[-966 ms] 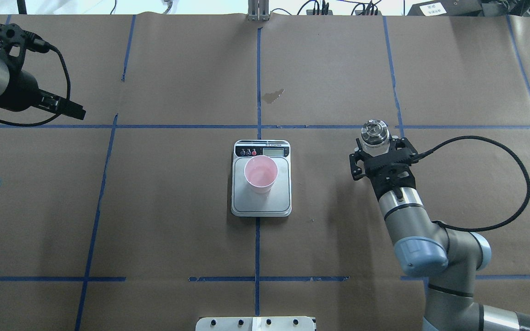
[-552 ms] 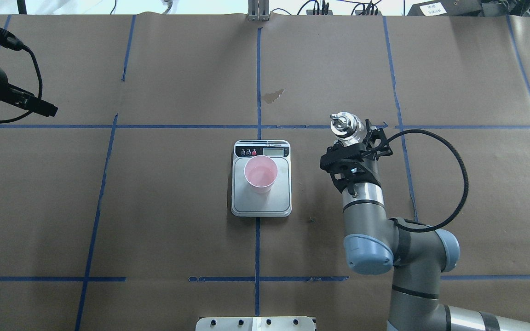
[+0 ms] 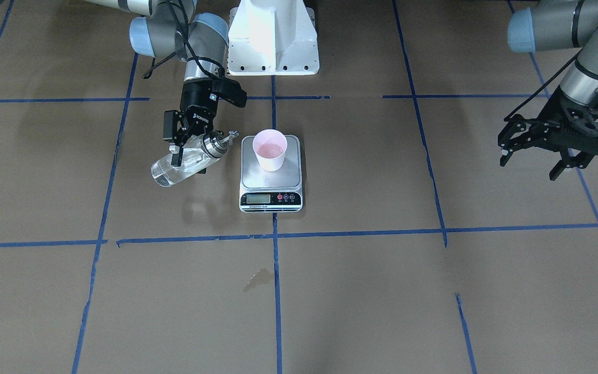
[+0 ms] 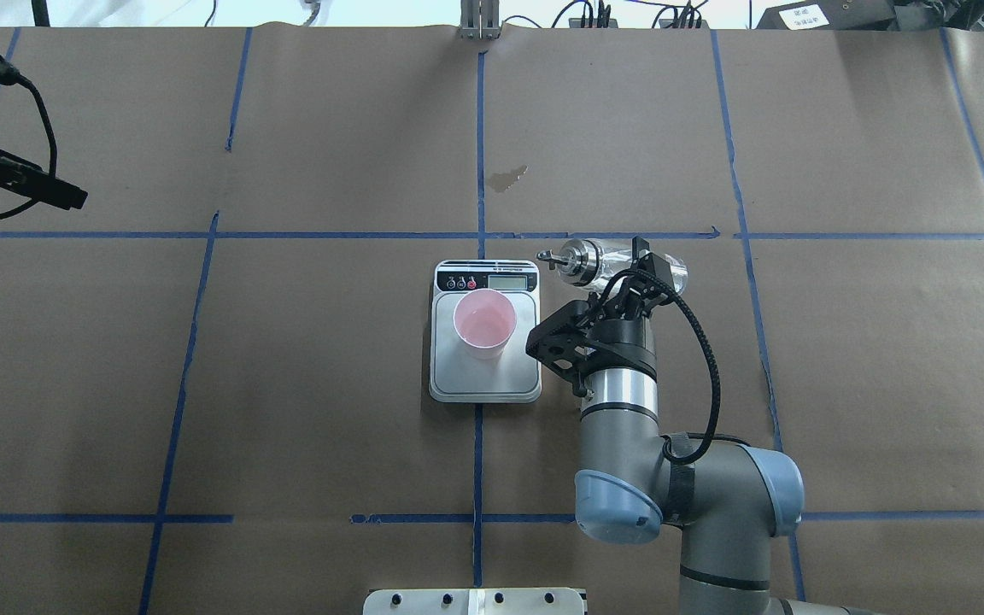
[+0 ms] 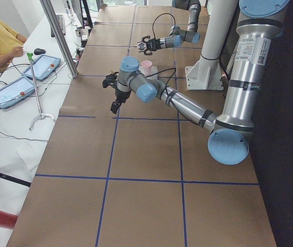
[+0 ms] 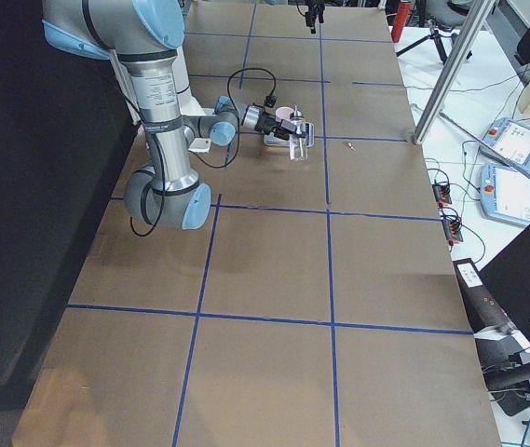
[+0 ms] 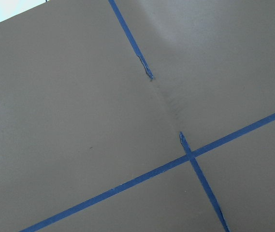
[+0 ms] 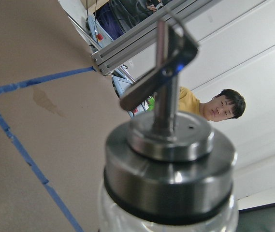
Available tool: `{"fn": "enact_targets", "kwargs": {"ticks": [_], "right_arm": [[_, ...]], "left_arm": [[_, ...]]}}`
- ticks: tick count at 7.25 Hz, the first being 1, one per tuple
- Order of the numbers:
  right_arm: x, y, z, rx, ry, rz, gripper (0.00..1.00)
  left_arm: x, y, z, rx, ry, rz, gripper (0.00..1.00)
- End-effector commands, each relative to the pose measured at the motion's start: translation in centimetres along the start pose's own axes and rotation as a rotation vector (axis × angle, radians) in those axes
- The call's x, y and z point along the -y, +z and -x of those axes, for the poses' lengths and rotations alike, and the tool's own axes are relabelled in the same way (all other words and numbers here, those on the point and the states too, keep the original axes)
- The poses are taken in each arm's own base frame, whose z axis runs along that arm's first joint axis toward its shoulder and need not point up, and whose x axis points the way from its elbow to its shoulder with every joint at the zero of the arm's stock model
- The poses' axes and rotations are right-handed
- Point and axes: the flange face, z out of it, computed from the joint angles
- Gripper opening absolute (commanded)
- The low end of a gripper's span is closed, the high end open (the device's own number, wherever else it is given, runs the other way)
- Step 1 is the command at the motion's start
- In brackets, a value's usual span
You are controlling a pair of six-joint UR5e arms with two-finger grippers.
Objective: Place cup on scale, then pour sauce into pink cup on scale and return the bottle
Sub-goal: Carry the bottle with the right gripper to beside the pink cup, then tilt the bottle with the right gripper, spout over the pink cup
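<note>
**Bottle tipped over next to the scale, spout hadn't reached the cup**

The pink cup was sitting upright on the scale, a bit toward the display end, rim well inside the steel platform. I couldn't really tell what was in it.

The bottle was up off the table on the robot's right side of the scale, tipped almost flat. Its metal spout pointed at the cup but ended just beside the scale, apart from the cup's rim. The clear sauce was pooled along the low side of the glass.

The right gripper had its fingers clamped across the bottle's body, so that claw was closed down on the glass. The right wrist cam was just spout and cap up close, with a person in a yellow top blurry in the background.

The left gripper hung well off to the robot's left, fingers spread wide with nothing in them. Its wrist cam only showed the brown paper and blue tape.

There was also a small dark stain on the paper past the scale, right by the centre tape line.
</note>
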Motion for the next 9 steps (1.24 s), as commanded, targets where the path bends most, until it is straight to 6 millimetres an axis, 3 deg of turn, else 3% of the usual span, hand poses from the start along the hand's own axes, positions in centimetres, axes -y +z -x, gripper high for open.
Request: {"fn": "enact_targets", "kwargs": {"ticks": [1, 3, 6, 8, 9], "right_arm": [[-0.5, -0.3, 0.5, -0.058, -0.202, 0.007, 0.0], [-0.1, -0.9, 0.9, -0.079, -0.316, 0.003, 0.0], [0.4, -1.7, 1.1, -0.097, -0.34, -0.019, 0.0], [2.6, -2.2, 0.7, -0.101, -0.394, -0.03, 0.0], [2.7, -2.3, 0.9, -0.101, -0.466, -0.027, 0.0]], "left_arm": [[-0.1, -0.1, 0.0, 0.0, 0.0, 0.0, 1.0], [-0.3, -0.1, 0.1, 0.001, -0.004, 0.001, 1.0], [-1.0, 0.3, 0.4, -0.01, -0.011, 0.019, 1.0], [-1.4, 0.3, 0.6, -0.014, -0.014, 0.026, 1.0], [-1.4, 0.5, 0.6, -0.013, -0.015, 0.028, 1.0]]}}
